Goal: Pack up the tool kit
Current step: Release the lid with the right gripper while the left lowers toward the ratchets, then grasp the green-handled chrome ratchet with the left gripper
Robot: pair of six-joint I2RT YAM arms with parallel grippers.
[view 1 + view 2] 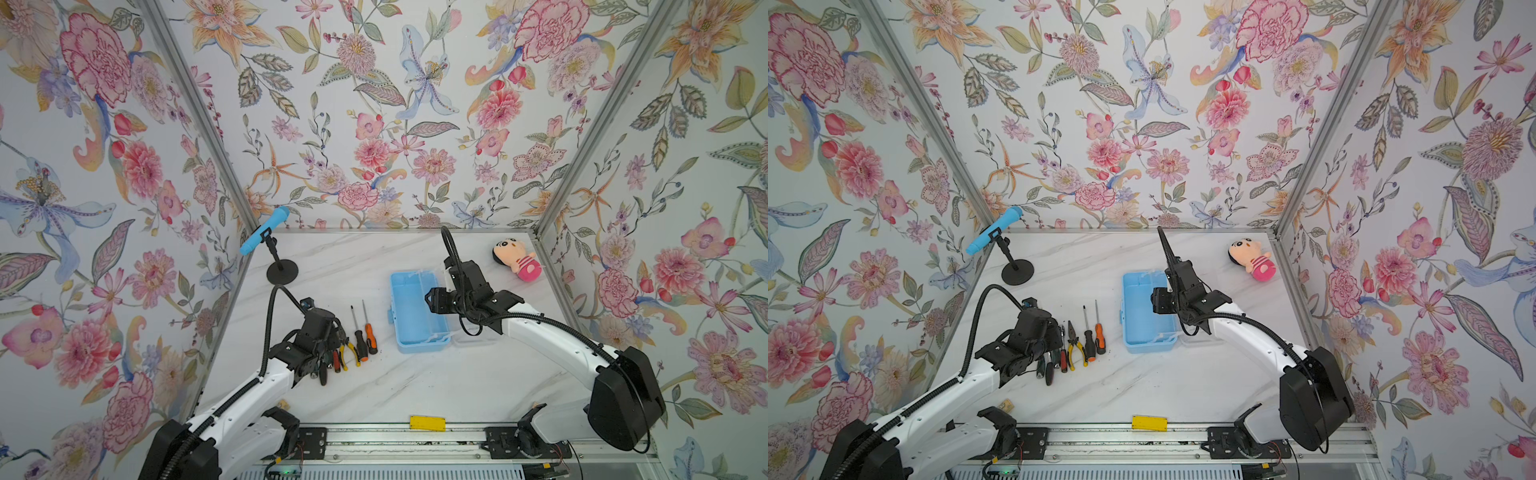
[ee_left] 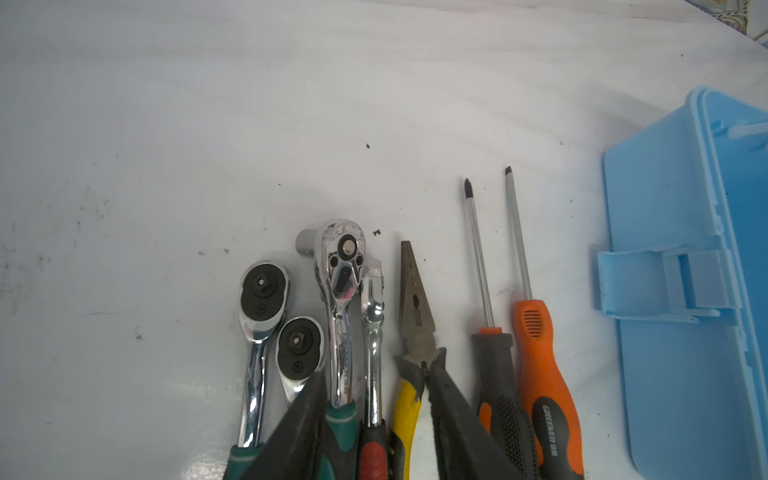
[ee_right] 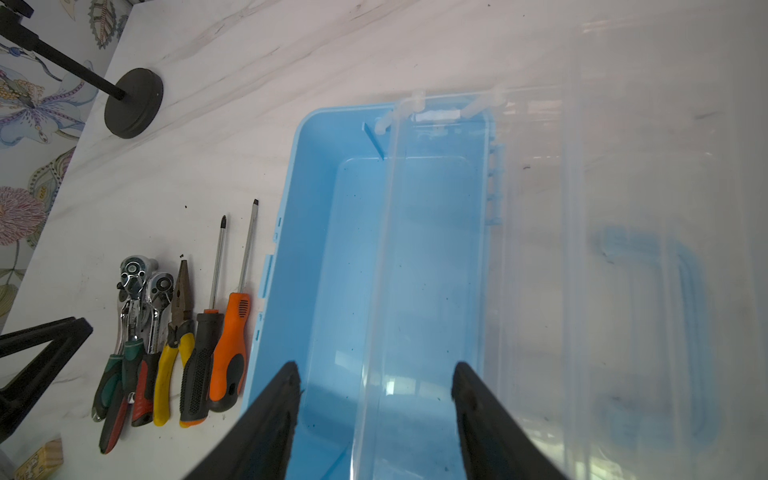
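Observation:
The light-blue box point(image 1: 411, 307) point(image 3: 332, 249) lies open with nothing in it. Its clear lid point(image 1: 473, 338) point(image 3: 623, 208) is folded out beside it, and a clear inner tray edge stands over the box. My right gripper point(image 3: 376, 372) point(image 1: 440, 301) is part shut at that edge and may be holding it. Left of the box lie an orange screwdriver point(image 2: 540, 365), a black one point(image 2: 494, 374), yellow-handled pliers point(image 2: 415, 324) and several ratchets point(image 2: 262, 299). My left gripper point(image 2: 380, 365) point(image 1: 328, 349) hovers above the ratchets and pliers, its jaws part open and closing, with nothing between them.
A blue toy microphone point(image 1: 264, 230) on a black stand point(image 1: 282, 272) occupies the back left corner. A pink plush doll point(image 1: 517, 259) lies at the back right. A small wooden block point(image 3: 41, 457) sits near the left arm's base. Floral walls enclose three sides.

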